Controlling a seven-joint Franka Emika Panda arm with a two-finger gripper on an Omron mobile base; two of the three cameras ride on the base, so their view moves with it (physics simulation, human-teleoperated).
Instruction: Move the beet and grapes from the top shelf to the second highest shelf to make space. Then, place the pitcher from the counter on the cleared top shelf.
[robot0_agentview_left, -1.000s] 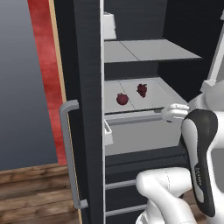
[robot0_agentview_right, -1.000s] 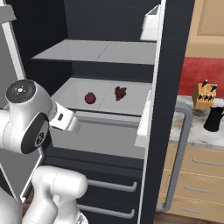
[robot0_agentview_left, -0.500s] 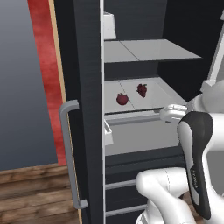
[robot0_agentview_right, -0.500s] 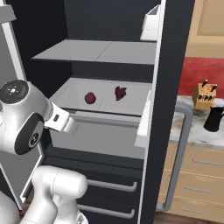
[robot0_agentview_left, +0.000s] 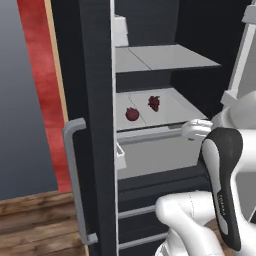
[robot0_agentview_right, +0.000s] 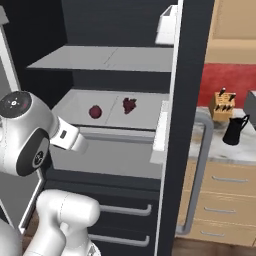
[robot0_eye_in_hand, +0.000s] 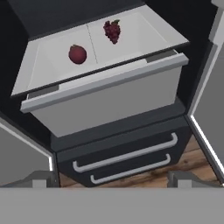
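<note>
Pitcher (robot0_agentview_right: 235, 130) base in view beside fridge door (robot0_agentview_right: 180, 125).

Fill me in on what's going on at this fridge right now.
The white robot arm faces the open fridge with nothing in its open fingers. The small round dark-red beet and the bumpy maroon grape cluster lie apart on the pale-grey second highest shelf with the front rail. The thin grey top shelf above them is bare. The tall black pitcher stands on the marble-like counter, beside a tan knife block.
</note>
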